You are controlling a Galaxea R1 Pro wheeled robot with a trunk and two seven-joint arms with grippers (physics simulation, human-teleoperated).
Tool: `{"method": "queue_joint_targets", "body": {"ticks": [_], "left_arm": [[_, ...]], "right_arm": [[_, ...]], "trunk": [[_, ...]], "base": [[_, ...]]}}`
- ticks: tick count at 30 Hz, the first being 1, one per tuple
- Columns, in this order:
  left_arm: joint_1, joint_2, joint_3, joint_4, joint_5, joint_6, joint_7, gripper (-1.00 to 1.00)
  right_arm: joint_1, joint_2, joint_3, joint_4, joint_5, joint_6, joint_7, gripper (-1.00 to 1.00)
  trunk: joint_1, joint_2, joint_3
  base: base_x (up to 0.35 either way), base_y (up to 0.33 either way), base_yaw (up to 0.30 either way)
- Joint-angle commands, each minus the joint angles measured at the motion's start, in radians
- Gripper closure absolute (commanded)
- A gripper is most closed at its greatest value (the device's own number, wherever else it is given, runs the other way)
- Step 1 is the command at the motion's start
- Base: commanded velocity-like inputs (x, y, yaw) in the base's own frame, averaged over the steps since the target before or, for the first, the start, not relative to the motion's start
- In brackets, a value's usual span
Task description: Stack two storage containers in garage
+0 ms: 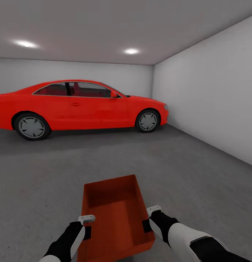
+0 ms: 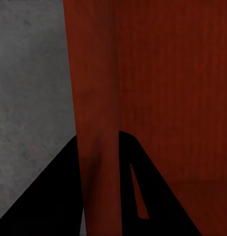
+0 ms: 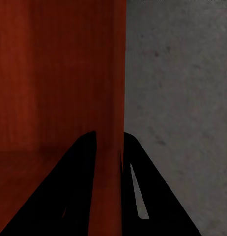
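1. Head view: garage, white walls, grey ceiling with two round lights (image 1: 131, 51). A red car (image 1: 78, 107) is parked side-on across the far end, nose toward the right wall.
2. Head view: one red-orange container (image 1: 115, 222), lidless and empty, sits low in the foreground between both arms, over the grey concrete floor (image 1: 184, 171). Whether it rests on the floor or hangs just above it cannot be told from here.
3. Head view: left gripper (image 1: 87, 233) is at the container's left wall, right gripper (image 1: 147, 225) at its right wall; each has a dark finger lapping the rim.
4. Left wrist view: the left gripper (image 2: 99, 191) has its two dark fingers (image 2: 54, 196) straddling the red wall (image 2: 96, 98), one on each face, closed onto it. Box interior to one side, concrete to the other.
5. Right wrist view: the right gripper (image 3: 108, 191) is set the same way; its fingers (image 3: 69, 191) pinch the container wall (image 3: 118, 73) between them, with mottled concrete beyond the outer face.
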Motion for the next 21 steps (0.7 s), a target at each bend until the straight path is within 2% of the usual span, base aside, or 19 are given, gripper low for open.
{"method": "queue_joint_targets", "body": {"ticks": [1,21], "left_arm": [[0.001,-0.001,-0.034,0.000,0.023,0.002,0.010,1.00],[0.001,-0.001,-0.034,0.000,0.023,0.002,0.010,1.00]], "right_arm": [[-0.001,0.001,-0.006,-0.070,-0.022,0.004,0.033,1.00],[-0.001,0.001,-0.006,-0.070,-0.022,0.004,0.033,1.00]], "trunk": [[0.000,-0.001,-0.001],[0.000,-0.001,-0.001]], "base": [[0.000,0.000,0.000],[0.001,0.000,0.000]]}}
